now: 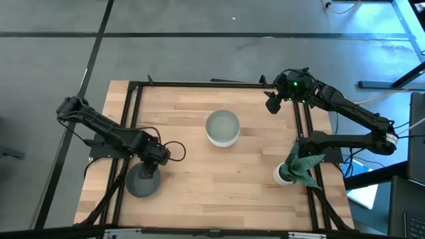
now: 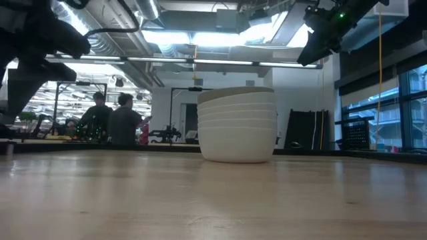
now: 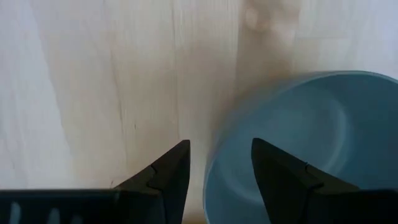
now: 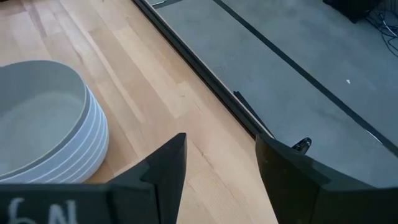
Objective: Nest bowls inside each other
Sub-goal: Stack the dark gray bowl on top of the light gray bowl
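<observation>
Left gripper spread astride matte grey round bowl rim at seven o'clock, bowl partly hidden; right gripper spread, idle at two o'clock.

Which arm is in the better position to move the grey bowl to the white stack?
Left. The left gripper is directly above the grey bowl, its open fingers straddling the rim. The right gripper waits near the table's far edge, beyond the white stack.
</observation>
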Robot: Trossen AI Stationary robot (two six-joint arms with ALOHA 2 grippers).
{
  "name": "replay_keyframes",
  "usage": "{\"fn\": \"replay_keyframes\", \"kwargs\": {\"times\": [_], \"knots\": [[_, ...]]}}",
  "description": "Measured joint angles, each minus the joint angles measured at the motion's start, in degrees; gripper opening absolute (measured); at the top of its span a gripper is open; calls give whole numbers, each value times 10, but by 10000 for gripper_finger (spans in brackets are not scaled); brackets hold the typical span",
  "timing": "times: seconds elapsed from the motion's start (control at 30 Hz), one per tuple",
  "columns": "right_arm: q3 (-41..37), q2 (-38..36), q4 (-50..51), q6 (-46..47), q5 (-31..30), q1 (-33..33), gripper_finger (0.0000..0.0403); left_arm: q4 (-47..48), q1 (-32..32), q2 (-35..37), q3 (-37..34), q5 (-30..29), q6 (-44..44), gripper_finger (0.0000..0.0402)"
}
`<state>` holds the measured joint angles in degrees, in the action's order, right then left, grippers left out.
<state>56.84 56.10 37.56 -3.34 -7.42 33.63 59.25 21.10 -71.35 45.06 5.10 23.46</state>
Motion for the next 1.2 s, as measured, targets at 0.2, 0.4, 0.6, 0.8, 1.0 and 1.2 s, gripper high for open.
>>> {"fn": "replay_keyframes", "kwargs": {"times": [0.2, 0.4, 0.6, 0.8, 1.0, 1.2], "knots": [[0, 0, 0, -1, 1, 0, 193, -4, 0, -41, 0, 4, 0, 165], [0, 0, 0, -1, 1, 0, 193, -29, 0, -71, 0, 4, 0, 165], [0, 0, 0, -1, 1, 0, 193, -32, 0, -92, 0, 15, 1, 163], [0, 0, 0, -2, 1, 0, 193, -33, 0, -101, 0, 33, 1, 119], [0, 0, 0, -1, 1, 0, 193, -34, -1, -101, 0, 33, 1, 36], [0, 0, 0, -1, 0, 0, 193, -35, -1, -101, 0, 31, 17, 6]]}}
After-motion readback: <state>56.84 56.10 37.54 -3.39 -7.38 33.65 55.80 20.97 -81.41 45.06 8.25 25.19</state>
